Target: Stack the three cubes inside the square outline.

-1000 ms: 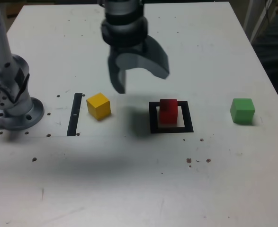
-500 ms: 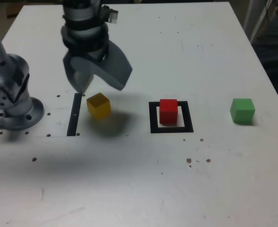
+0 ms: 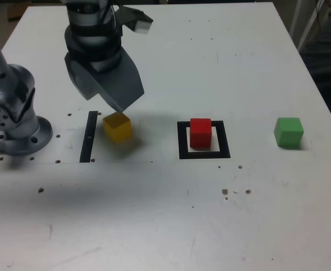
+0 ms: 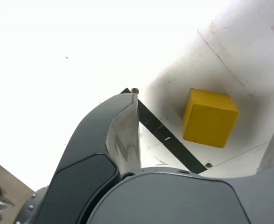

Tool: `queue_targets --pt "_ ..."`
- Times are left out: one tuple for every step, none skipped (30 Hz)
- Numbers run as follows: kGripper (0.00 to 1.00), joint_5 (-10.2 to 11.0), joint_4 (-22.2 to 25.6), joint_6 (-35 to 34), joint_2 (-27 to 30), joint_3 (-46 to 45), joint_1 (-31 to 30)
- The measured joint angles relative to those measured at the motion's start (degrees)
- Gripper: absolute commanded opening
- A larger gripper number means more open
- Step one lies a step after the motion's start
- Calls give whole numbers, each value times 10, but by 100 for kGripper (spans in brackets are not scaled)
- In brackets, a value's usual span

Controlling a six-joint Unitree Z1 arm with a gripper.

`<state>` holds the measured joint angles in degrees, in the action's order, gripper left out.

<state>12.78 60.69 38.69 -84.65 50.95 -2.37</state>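
Observation:
The red cube (image 3: 201, 132) stands inside the black square outline (image 3: 226, 148) at the table's middle. A green cube (image 3: 289, 132) sits alone toward the exterior view's right. The yellow cube (image 3: 117, 126) rests toward the exterior view's left, next to a thin black strip (image 3: 89, 137). My gripper (image 3: 104, 106) hangs open just above and slightly behind the yellow cube, holding nothing. In the wrist view the yellow cube (image 4: 209, 117) lies on the table between the spread jaws, with one grey finger (image 4: 122, 130) on the strip's side of it and clear of it.
The arm's grey base (image 3: 13, 121) is bolted at the exterior view's left edge, close to the strip. Small screw holes and dark specks dot the white table (image 3: 171, 220). Bare surface lies between the cubes and toward the front.
The gripper has swung from near the square toward the exterior view's left and now hovers over the yellow cube, still open. The cubes have not moved.

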Motion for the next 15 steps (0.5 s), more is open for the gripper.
queue_targets --pt "99 1 -1 3 1 -2 0" --pt "99 1 -2 5 1 -3 0" --pt "99 1 -4 6 1 -6 0" --pt "99 2 -7 7 1 -9 0" --pt "99 2 -13 8 1 -14 0" --pt "99 2 -19 9 1 -20 0" --pt "99 2 -26 10 1 -25 0" --pt "99 2 -33 10 -1 -29 0" --pt "99 2 -42 10 -5 -34 0" --pt "98 1 -52 10 -12 -39 0" --pt "98 0 -59 10 -20 -43 0" --pt "98 0 -66 10 -27 -47 0" --pt "97 -1 -73 10 -33 -50 0" --pt "97 -1 -82 10 -40 -52 0" --pt "96 -2 -90 10 -46 -53 0"
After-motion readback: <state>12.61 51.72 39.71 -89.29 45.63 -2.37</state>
